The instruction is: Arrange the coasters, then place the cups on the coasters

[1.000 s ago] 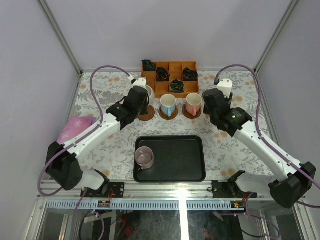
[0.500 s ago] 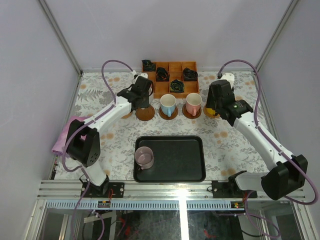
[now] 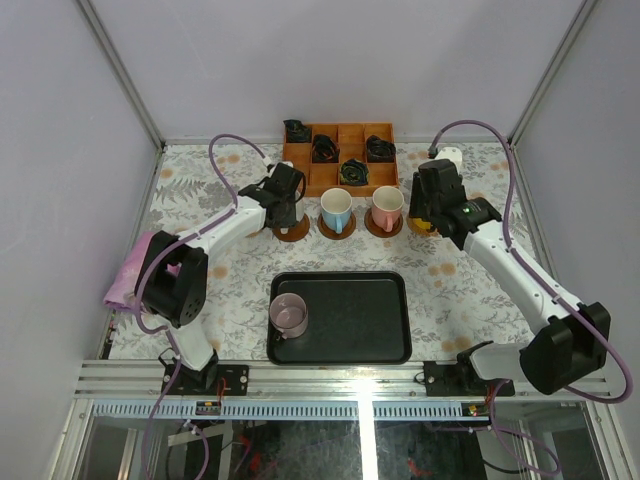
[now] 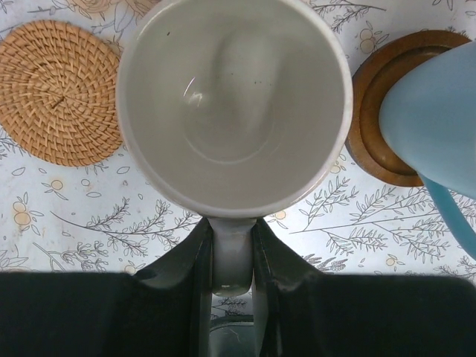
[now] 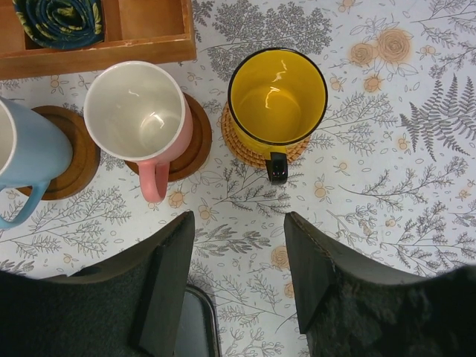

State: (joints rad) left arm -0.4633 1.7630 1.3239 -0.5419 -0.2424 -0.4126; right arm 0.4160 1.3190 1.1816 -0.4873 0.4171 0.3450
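White cup (image 4: 234, 104), handle clamped in left gripper (image 4: 232, 249), beside the blue cup (image 4: 435, 119): placing step; next, seat it on the dark coaster (image 3: 292, 230) and release. Right gripper (image 5: 238, 230) open, empty.

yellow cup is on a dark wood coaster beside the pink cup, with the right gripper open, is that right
No. The yellow cup sits on a tan woven coaster, not a dark wood one; the right wrist view shows it. It is beside the pink cup, and the right gripper is open.
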